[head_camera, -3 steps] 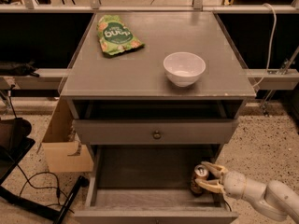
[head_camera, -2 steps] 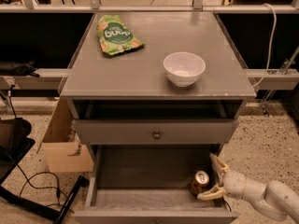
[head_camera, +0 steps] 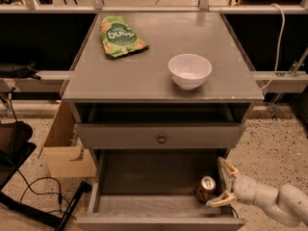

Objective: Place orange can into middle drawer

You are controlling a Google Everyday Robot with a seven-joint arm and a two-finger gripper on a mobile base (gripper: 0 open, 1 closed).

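The orange can (head_camera: 205,189) stands upright on the grey floor of the open middle drawer (head_camera: 149,182), near its right wall and front. My gripper (head_camera: 222,183) is just right of the can, at the drawer's right edge. Its fingers (head_camera: 227,168) are spread open and do not touch the can. The arm reaches in from the lower right.
A white bowl (head_camera: 189,70) and a green snack bag (head_camera: 121,36) lie on the cabinet top. A shut drawer front with a round knob (head_camera: 161,139) sits above the open drawer. A cardboard box (head_camera: 67,150) and cables stand on the floor to the left.
The gripper has opened and let go of the can, then drawn back a little to the right. The can now stands free in the drawer.
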